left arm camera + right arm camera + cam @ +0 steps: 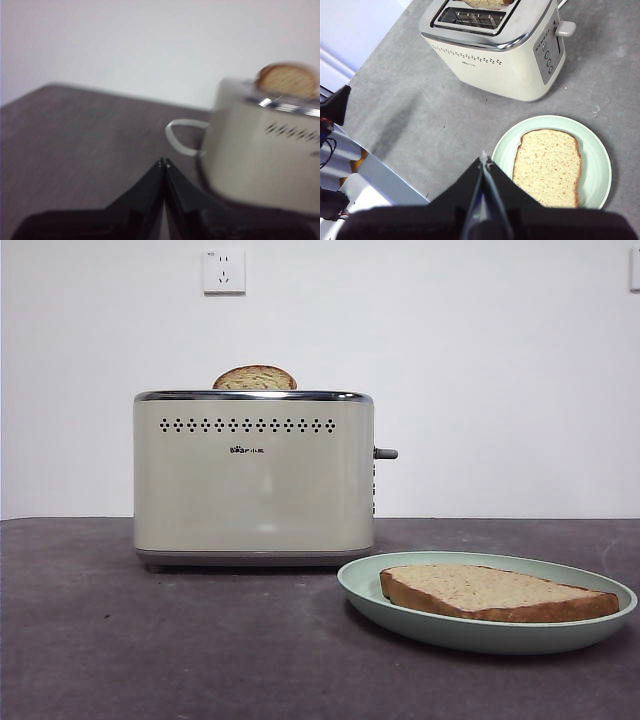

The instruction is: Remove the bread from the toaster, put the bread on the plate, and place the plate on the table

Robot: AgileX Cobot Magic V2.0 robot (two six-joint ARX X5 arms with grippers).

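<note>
White wall behind; on the table [120, 640] the bread [495, 592] already lies on the plate [370, 585] beside the toaster [254, 475]. Left gripper [164, 162] and right gripper [484, 159] have jaws pressed together; we should retreat upward, clear of the plate.

bread [497, 589]: pale tan face, fine dark speckles, brown crust; lower right of front frame
plate [470, 630]: pale mint green, plain
toaster [254, 490]: cream body, chrome top rim, row of small dark dots, tiny dark logo, grey lever
small slice [255, 378]: darker brown, in toaster top, upper centre
table [150, 640]: dark grey, matte, faintly mottled
wall [480, 370]: white, plain
wall socket [224, 271]: white, top of frame
left gripper [164, 162]: black
right gripper [484, 160]: black
</note>
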